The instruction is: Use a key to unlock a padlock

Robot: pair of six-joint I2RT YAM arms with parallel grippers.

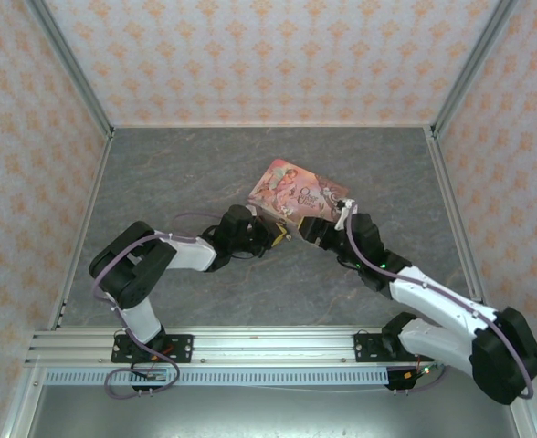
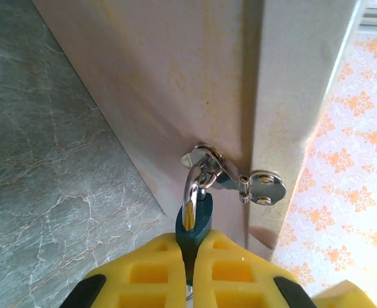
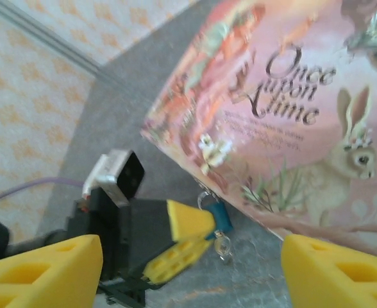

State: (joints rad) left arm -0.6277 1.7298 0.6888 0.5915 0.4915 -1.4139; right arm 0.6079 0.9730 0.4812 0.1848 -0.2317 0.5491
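One thing is held: the teal padlock (image 2: 195,221), pinched in your left end effector (image 2: 190,247) and hanging on the clasp (image 2: 204,157) of the pink tin (image 3: 291,128), at the centre of the top view. Your right end effector (image 1: 312,226) is spread wide and holds nothing. I judge the unlocking is under way. Next, the right one must grip and turn the key in the keyhole, which I cannot see.

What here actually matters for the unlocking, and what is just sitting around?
In the job: teal padlock, clamped by left gripper; open right gripper; pink tin, whose clasp holds the padlock.
Just there: grey table, patterned walls.
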